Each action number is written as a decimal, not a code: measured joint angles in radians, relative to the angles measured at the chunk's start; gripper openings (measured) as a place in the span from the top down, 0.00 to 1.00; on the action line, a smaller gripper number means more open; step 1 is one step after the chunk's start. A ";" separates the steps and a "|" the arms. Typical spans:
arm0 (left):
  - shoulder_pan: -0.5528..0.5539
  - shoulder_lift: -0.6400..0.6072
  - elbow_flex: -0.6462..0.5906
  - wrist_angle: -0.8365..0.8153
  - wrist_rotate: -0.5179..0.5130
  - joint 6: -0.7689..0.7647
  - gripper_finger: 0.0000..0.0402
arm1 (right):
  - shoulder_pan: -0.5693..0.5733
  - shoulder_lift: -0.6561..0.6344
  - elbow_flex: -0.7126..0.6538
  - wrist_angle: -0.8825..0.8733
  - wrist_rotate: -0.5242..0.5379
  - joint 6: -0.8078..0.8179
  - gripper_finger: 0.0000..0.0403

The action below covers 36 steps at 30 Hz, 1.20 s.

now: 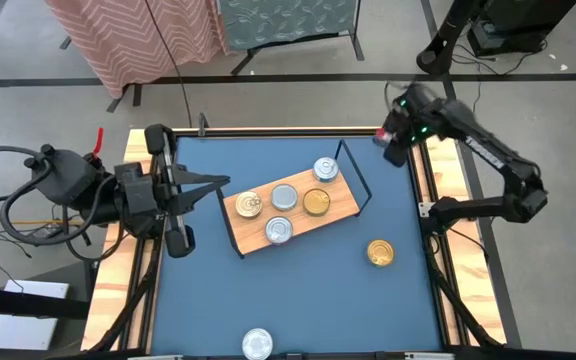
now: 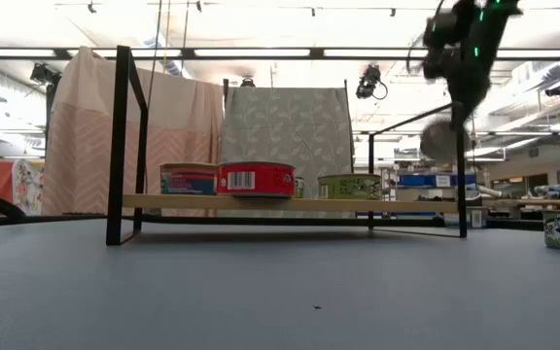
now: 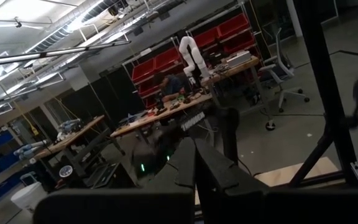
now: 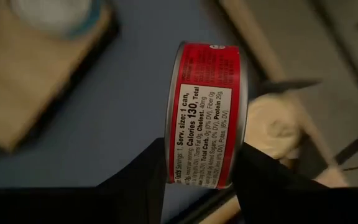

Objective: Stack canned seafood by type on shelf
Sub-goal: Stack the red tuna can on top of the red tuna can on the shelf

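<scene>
The shelf [image 1: 346, 198], a light-wood board with black wire end frames, lies mid-table and carries several tins of canned seafood, silver lids [image 1: 284, 197] and gold lids [image 1: 316, 203]. In the low view they rest flat on the board [image 2: 261, 203]. My right gripper [image 1: 394, 145] is raised near the table's far right corner, shut on a red-labelled tin [image 4: 204, 112]. My left gripper [image 1: 223, 183] hovers shut at the table's left side, pointing level toward the shelf, touching nothing. My right gripper pinches the red-labelled tin between its two fingers [image 4: 145, 177], one on each flat face, near the rim [image 4: 197, 177]. The fingers slant down from above. The tin stands on edge, hanging below the fingers, lifted clear of table and shelf [image 2: 442, 139].
A gold-lidded tin [image 1: 380, 253] lies flat on the blue table to the right of the shelf, and a silver one [image 1: 257, 344] at the near edge. The table has a flat wooden border [image 1: 448, 190]. Fabric screens stand beyond the far edge.
</scene>
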 joint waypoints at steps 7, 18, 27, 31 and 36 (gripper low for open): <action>0.000 0.000 0.000 -0.015 -0.006 0.001 0.99 | 0.035 -0.108 0.216 -0.015 -0.184 0.359 0.61; 0.000 0.000 0.000 -0.068 -0.055 0.034 0.99 | 0.490 -0.315 0.073 0.163 -0.179 1.141 0.61; 0.000 0.000 0.000 -0.079 -0.177 0.054 0.99 | 0.968 -0.300 -0.333 0.915 0.050 1.678 0.61; 0.000 -0.004 0.000 -0.083 -0.214 0.054 0.99 | 1.089 -0.234 -0.415 1.121 0.178 1.802 0.61; 0.000 -0.028 0.000 -0.082 -0.236 0.061 0.99 | 1.201 -0.157 -0.444 1.237 0.270 1.921 0.61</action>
